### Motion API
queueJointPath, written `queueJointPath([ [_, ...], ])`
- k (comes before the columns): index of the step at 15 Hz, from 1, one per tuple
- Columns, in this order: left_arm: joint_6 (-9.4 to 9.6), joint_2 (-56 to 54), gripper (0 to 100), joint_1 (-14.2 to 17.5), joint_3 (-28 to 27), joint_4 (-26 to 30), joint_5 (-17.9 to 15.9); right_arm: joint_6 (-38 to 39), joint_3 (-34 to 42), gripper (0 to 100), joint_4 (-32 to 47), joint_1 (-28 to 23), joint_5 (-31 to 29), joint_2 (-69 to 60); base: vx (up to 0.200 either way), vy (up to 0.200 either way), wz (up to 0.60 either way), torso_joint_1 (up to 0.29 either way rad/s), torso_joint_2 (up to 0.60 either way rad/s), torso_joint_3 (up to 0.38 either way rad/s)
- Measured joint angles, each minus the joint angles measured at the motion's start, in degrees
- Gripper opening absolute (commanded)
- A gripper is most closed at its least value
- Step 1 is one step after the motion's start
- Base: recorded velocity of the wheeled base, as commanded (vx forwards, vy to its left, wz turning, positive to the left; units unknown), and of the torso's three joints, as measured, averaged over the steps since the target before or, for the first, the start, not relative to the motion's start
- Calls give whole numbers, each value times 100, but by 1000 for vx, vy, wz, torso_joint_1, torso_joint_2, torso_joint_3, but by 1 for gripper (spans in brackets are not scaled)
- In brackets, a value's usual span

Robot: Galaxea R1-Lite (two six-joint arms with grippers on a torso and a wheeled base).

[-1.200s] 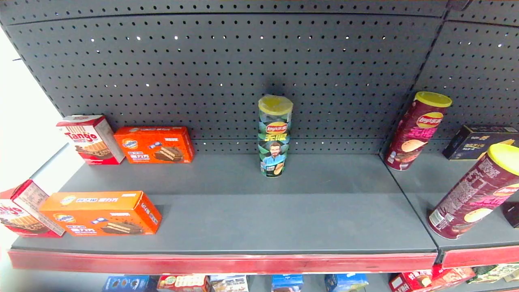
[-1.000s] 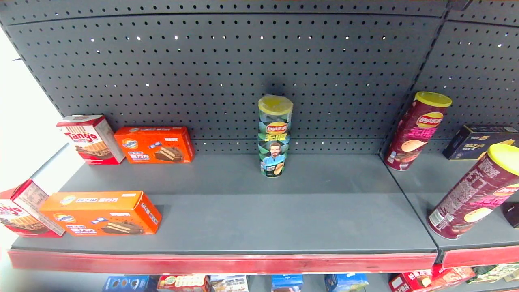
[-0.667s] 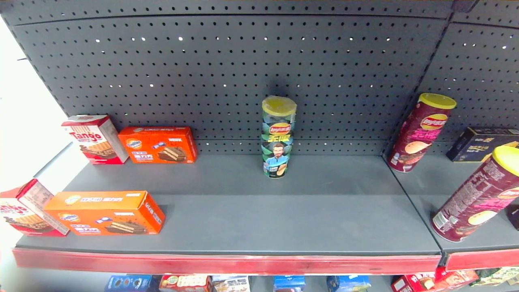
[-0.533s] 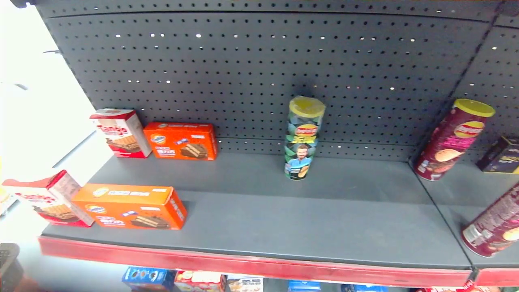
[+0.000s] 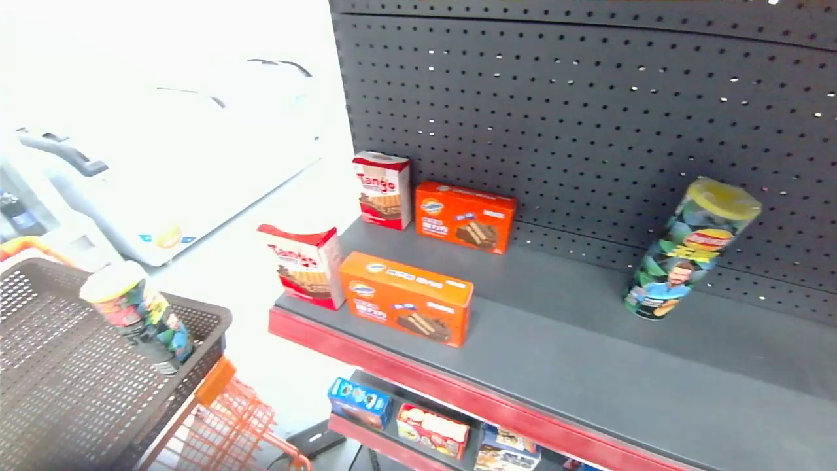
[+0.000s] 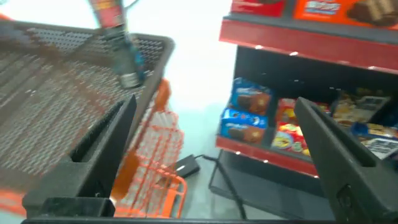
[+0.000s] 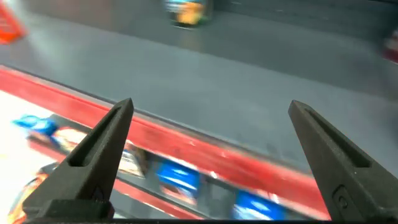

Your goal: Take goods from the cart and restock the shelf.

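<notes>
A chip can (image 5: 134, 314) with a pale lid stands in the dark mesh basket (image 5: 46, 386) of the orange cart (image 5: 229, 418), left of the shelf. On the grey shelf (image 5: 588, 366) a green chip can (image 5: 690, 248) stands against the pegboard. My left gripper (image 6: 217, 168) is open with nothing between its fingers; beyond it lie the cart basket (image 6: 56, 87) and its can (image 6: 118, 43). My right gripper (image 7: 211, 155) is open and empty in front of the shelf's red edge (image 7: 205, 140), with the green can (image 7: 189, 11) far behind.
Two red-and-white wafer boxes (image 5: 382, 190) (image 5: 304, 265) and two orange cake boxes (image 5: 464, 216) (image 5: 405, 297) fill the shelf's left end. Bare shelf lies between them and the green can. A lower shelf holds small packs (image 5: 431, 428) (image 6: 249, 112).
The head camera has swung left, so the cart and its can have come into view and the purple cans have left it. Nothing on the shelf has moved.
</notes>
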Motion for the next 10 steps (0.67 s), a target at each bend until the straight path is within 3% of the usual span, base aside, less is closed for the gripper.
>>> queueJointPath([
  [10,15,0,100,0,0,2,-13,5,0,100,-4,5,-6,0,0,0,0,0,0,0],
])
